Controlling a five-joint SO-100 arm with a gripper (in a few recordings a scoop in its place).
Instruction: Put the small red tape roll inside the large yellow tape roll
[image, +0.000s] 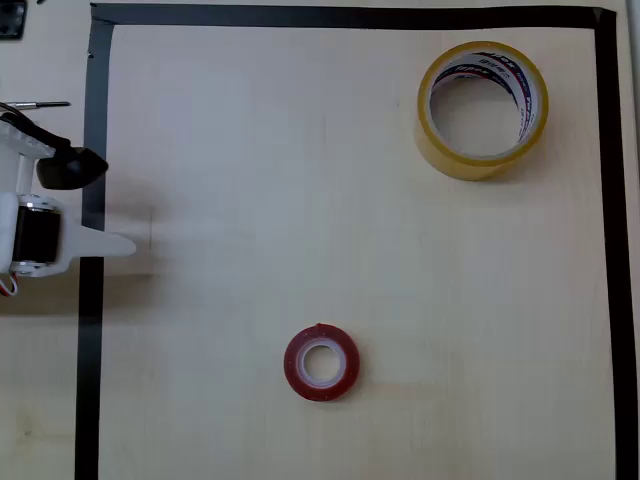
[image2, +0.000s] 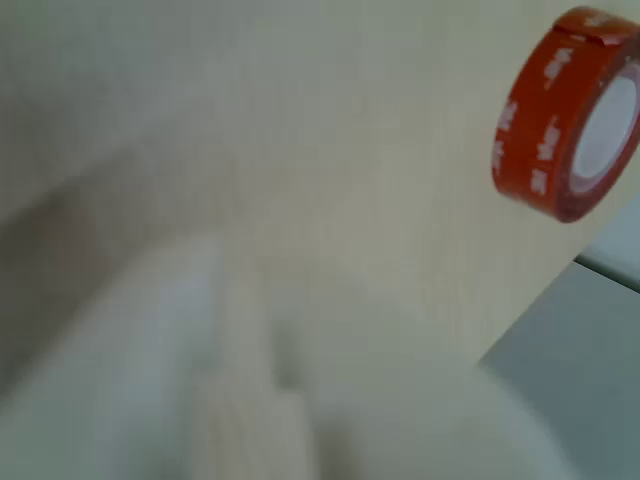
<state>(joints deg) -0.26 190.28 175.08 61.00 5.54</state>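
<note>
While nothing is yet in my fingers (image: 120, 243), I judge the work to stand at its first step: the reach for the small red tape roll (image: 320, 362). In the overhead view my arm sits at the left edge, over the black tape border (image: 90, 330), with one pale fingertip pointing right onto the counter (image: 300, 180). I carry nothing, and my fingers are pressed together; the wrist view shows them as a pale blur at the bottom.

The red roll lies flat, hole upward, well apart from my fingers, ahead of them and off toward the lower side of the overhead picture. In the wrist view it sits at the upper right (image2: 570, 115), off my line. The large yellow tape roll (image: 482, 108) stands farther ahead still, toward the upper side, well apart from the red one, its hole open upward.

The next move, as I judge it, calls for swinging toward the red roll, coming down over it and closing across its rim or through its core.
</note>
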